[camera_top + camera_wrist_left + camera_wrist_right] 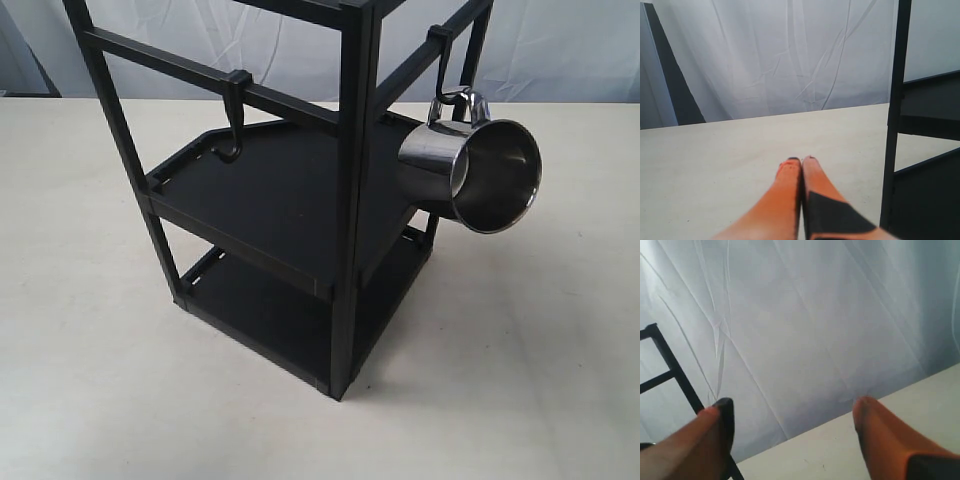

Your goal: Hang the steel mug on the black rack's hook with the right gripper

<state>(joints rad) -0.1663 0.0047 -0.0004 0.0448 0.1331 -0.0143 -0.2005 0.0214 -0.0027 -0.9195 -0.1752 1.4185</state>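
Note:
The steel mug hangs by its thin loop handle from the hook on the right crossbar of the black rack, its mouth tilted toward the camera. A second, bare hook hangs on the front crossbar. Neither gripper shows in the exterior view. In the right wrist view my right gripper stands open with nothing between its orange fingers, and a rack post is beside it. My left gripper is shut and empty over the table, next to a rack post.
The rack stands on a pale table with a white draped cloth behind it. Its two flat shelves hold nothing.

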